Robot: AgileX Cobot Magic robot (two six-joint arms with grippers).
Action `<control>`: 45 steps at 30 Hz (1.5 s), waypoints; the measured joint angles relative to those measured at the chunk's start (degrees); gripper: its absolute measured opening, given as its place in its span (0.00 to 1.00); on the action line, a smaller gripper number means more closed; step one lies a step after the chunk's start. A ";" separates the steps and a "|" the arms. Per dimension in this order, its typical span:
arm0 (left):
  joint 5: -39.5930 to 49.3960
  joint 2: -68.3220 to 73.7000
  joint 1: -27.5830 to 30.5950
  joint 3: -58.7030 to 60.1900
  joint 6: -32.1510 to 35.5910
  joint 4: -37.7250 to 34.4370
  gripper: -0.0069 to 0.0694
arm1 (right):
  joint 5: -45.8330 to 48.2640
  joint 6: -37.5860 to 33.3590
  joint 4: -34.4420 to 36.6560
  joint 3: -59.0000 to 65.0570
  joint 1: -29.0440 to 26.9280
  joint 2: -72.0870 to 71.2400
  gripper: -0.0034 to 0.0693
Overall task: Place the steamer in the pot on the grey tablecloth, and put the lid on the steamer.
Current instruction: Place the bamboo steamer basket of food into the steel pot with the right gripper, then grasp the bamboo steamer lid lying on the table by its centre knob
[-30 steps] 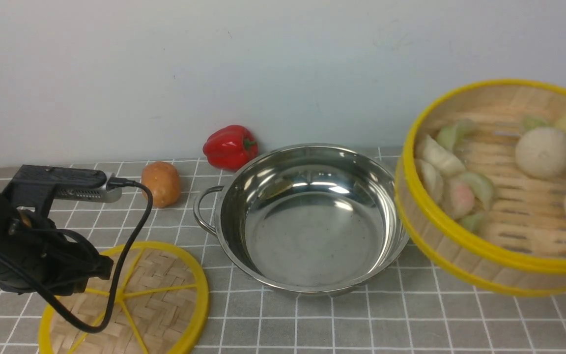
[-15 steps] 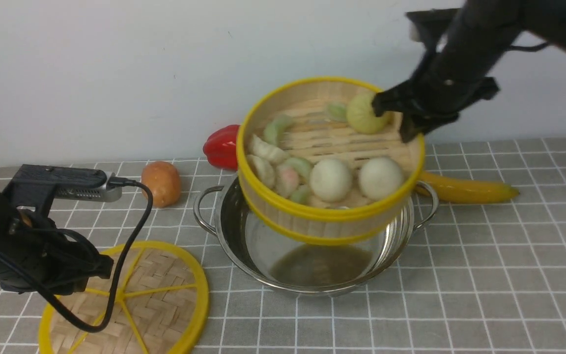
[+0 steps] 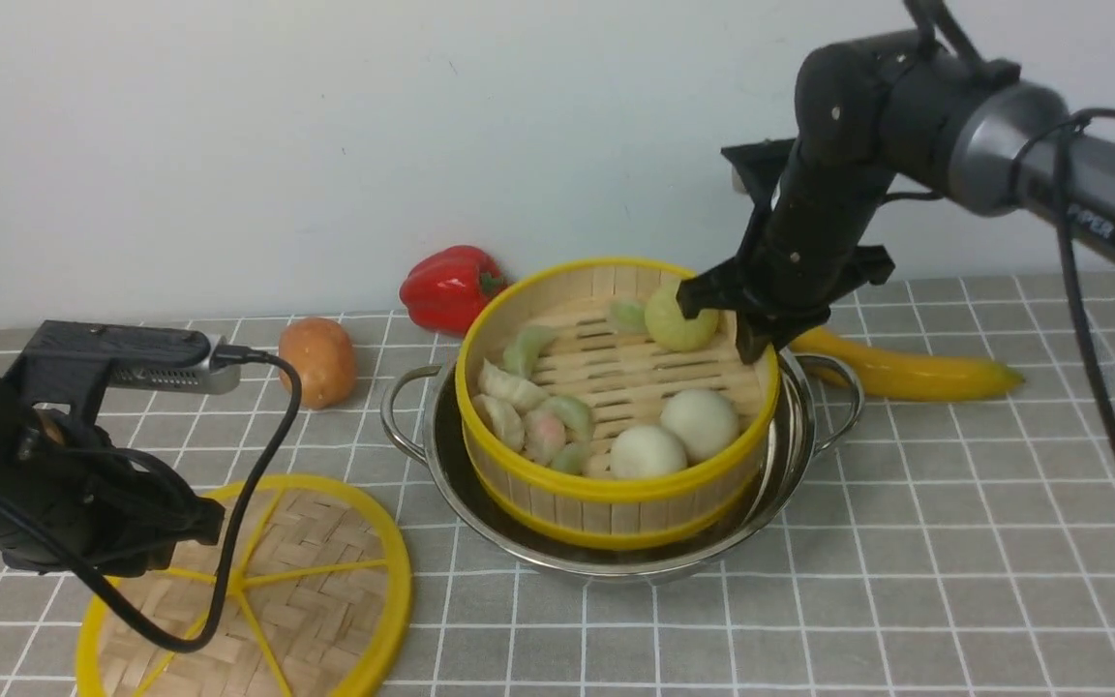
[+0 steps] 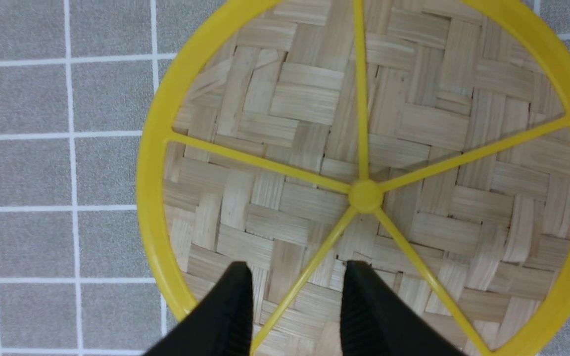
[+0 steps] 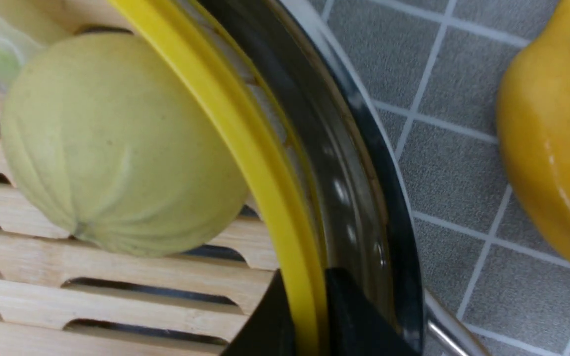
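**Steamer in the pot, lid waiting to its left**

From where I stand, the steamer (image 3: 606, 508) sits down inside the pot (image 3: 616, 566). Its yellow rim stands proud of the steel edge, with dumplings and buns on its slats. The right hand (image 5: 307, 306) is clamped on that rim at the pot's far right side, one finger inside the basket wall and one outside (a thin pinch, with the pot wall close against the outer finger). Whether the basket has fully settled I cannot tell.

The lid (image 4: 364, 195) lies flat on the grey tablecloth (image 3: 906, 542), left of the pot and nearer the robot, apart from the pot's left handle. The left hand (image 4: 297, 269) hangs directly over it, jaws apart and gripping nothing, with one yellow spoke running between the fingers. So the left arm is plainly the nearer one for the lid. My guess is that the right hand must let go and lift clear first. Then the lid travels rightward and away, to end over the pot.
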 joint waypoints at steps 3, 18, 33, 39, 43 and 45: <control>0.00 0.00 0.00 0.00 0.00 0.00 0.41 | -0.15 -0.42 0.00 -0.01 0.02 1.29 0.13; -0.05 0.05 0.00 0.00 -0.11 -0.54 0.41 | -0.20 -0.84 1.78 -0.31 0.02 2.31 0.17; -1.69 0.05 0.00 0.00 -0.11 -0.94 0.41 | -0.68 -0.89 5.11 -0.84 0.02 2.37 0.58; -3.24 1.69 0.00 0.00 -0.12 -1.39 0.41 | -1.03 -0.89 3.15 -5.11 0.02 1.11 0.61; -3.43 4.52 0.00 0.00 -0.12 -3.87 0.41 | -1.08 -0.89 2.81 -7.90 0.02 -2.34 0.61; -3.92 6.16 0.00 0.00 -0.12 -5.14 0.41 | -1.14 -1.23 2.81 -8.42 0.02 -5.29 0.61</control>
